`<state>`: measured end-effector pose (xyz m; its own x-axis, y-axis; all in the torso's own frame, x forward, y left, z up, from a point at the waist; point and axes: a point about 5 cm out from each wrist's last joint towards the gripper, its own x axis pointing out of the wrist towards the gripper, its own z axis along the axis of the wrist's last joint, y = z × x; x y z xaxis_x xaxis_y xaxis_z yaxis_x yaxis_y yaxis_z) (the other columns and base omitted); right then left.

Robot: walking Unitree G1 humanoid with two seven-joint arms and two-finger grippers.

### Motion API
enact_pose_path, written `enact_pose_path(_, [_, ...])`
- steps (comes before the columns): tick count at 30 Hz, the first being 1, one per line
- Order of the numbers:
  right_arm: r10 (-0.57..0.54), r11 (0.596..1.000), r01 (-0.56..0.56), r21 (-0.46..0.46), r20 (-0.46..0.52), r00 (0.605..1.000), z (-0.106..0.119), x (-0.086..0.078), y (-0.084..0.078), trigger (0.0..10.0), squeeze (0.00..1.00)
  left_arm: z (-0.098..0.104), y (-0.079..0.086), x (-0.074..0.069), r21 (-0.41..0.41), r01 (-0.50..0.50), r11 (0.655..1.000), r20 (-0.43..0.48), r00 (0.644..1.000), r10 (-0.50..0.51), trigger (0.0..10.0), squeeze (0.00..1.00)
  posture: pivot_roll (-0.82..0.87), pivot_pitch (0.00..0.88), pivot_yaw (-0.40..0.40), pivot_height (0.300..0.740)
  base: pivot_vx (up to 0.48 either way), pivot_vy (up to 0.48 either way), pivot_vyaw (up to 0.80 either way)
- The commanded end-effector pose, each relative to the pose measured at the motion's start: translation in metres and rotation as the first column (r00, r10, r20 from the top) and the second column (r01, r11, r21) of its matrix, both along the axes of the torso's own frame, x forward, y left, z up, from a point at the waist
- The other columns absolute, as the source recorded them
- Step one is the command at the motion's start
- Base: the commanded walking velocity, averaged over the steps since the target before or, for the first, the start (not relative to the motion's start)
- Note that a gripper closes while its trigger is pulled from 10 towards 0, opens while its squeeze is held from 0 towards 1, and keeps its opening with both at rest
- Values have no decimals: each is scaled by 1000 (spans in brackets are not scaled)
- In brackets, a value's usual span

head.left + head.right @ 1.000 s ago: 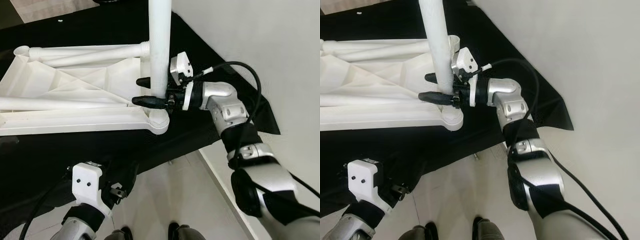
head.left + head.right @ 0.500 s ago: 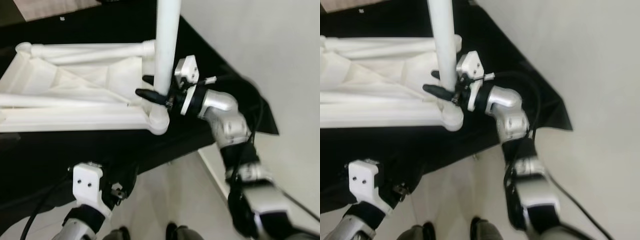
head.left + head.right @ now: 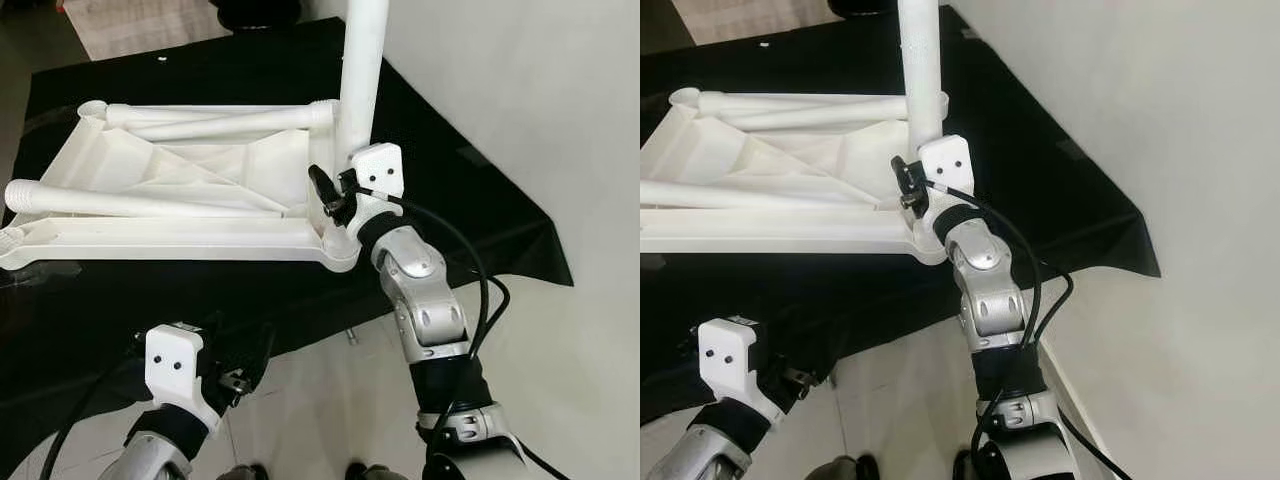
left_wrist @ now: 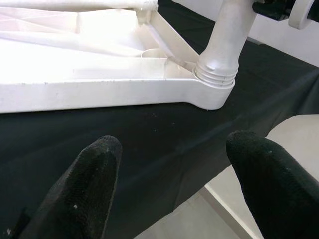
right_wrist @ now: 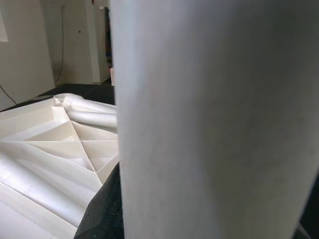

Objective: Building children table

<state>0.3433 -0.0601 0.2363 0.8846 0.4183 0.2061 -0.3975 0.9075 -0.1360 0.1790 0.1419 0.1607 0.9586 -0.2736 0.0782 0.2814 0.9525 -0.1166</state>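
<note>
A white plastic table top point(image 3: 180, 238) lies upside down on a black cloth. One white leg point(image 3: 362, 80) stands upright in its near right corner socket point(image 4: 215, 74). Three more legs point(image 3: 220, 120) lie across the ribbed underside. My right gripper point(image 3: 335, 195) is open at the upright leg just above the socket. In the right wrist view the leg point(image 5: 214, 119) is pressed close, with a black finger point(image 5: 102, 209) beside it. My left gripper point(image 4: 169, 164) hangs open above the cloth's front edge, with its fingertips point(image 4: 94, 169) wide apart and holding nothing.
The black cloth point(image 3: 470, 190) covers a low surface and ends at a corner on the right. A white wall point(image 3: 540, 100) runs close along the right. Pale floor tiles point(image 3: 320, 400) lie in front, and a light rug point(image 3: 140, 25) lies at the far end.
My right wrist has turned around the upright leg, and the forearm has swung from the right side to the near side. The camera has shifted. The left arm has stayed put.
</note>
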Motion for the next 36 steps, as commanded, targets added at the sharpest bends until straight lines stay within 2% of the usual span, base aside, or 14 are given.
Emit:
enact_pose_path(1, [113, 993, -108, 45, -100, 989, -10, -3, 25, 10000, 1000, -3, 1, 0, 3, 0, 1000, -16, 1000, 0, 10000, 0, 46, 218, -21, 740, 0, 0, 0])
enact_pose_path(4, [178, 983, -173, 57, -82, 981, -2, -3, 27, 10000, 1000, -3, 1, 0, 2, 0, 1000, -15, 1000, 0, 10000, 0, 46, 218, -21, 740, 0, 0, 0])
enact_pose_path(5, [337, 941, -333, 66, -50, 940, 9, 1, 28, 10000, 1000, -3, 1, 0, 0, 1, 1000, -15, 1000, -1, 10000, 0, 50, 222, -25, 740, 0, 0, 0])
enact_pose_path(9, [413, 911, -413, -10, 16, 911, 23, 11, 21, 10000, 1000, -3, 0, 0, -3, 2, 1000, -14, 1000, -2, 10000, 0, 49, 224, -27, 740, 0, 0, 0])
enact_pose_path(10, [493, 870, -492, -45, 13, 870, 27, 15, 20, 10000, 0, -2, -1, 0, -6, 1, 1000, -12, 1000, -1, 10000, 0, 51, 228, -32, 740, 0, 0, 0])
enact_pose_path(16, [730, 668, -723, -178, -34, 683, 42, 22, 15, 10000, 0, -1, -2, -1, -13, -1, 1000, -8, 1000, 1, 10000, 0, 62, 233, -38, 740, 0, 0, 0])
enact_pose_path(21, [741, 655, -733, -183, -36, 671, 42, 23, 15, 10000, 0, -1, -2, -1, -13, -1, 1000, -8, 1000, 1, 10000, 0, 62, 233, -38, 740, 0, 0, 0])
enact_pose_path(25, [827, 532, -821, -205, -81, 556, 48, 24, 17, 10000, 0, -1, -2, -1, -14, -5, 1000, -9, 1000, 5, 10000, 0, 81, 241, -35, 740, 0, 0, 0])
enact_pose_path(26, [880, 420, -880, -221, -140, 455, 46, 22, 15, 10000, 0, -1, -2, -2, -14, -4, 1000, -11, 1000, 4, 10000, 0, 90, 243, -34, 740, 0, 0, 0])
enact_pose_path(29, [894, 361, -900, -245, -184, 408, 42, 21, 12, 10000, 0, -1, -2, -2, -15, -5, 1000, -13, 1000, 5, 10000, 0, 90, 244, -36, 740, 0, 0, 0])
enact_pose_path(33, [895, 354, -903, -244, -191, 403, 41, 22, 10, 10000, 0, -1, -2, -2, -16, -6, 1000, -14, 1000, 6, 10000, 0, 91, 246, -37, 740, 0, 0, 0])
enact_pose_path(34, [895, 356, -903, -239, -189, 403, 41, 22, 10, 7176, 0, -1, -3, -3, -16, -8, 1000, -14, 1000, 7, 10000, 0, 91, 247, -37, 740, 0, 0, 0])
enact_pose_path(35, [895, 356, -903, -239, -189, 403, 41, 22, 10, 7176, 0, -1, -3, -3, -16, -8, 1000, -14, 1000, 7, 10000, 0, 91, 247, -37, 740, 0, 0, 0])
enact_pose_path(36, [896, 360, -903, -235, -182, 405, 42, 23, 10, 1922, 0, -1, -3, -3, -17, -8, 1000, -15, 1000, 8, 10000, 0, 91, 247, -35, 740, 0, 0, 0])
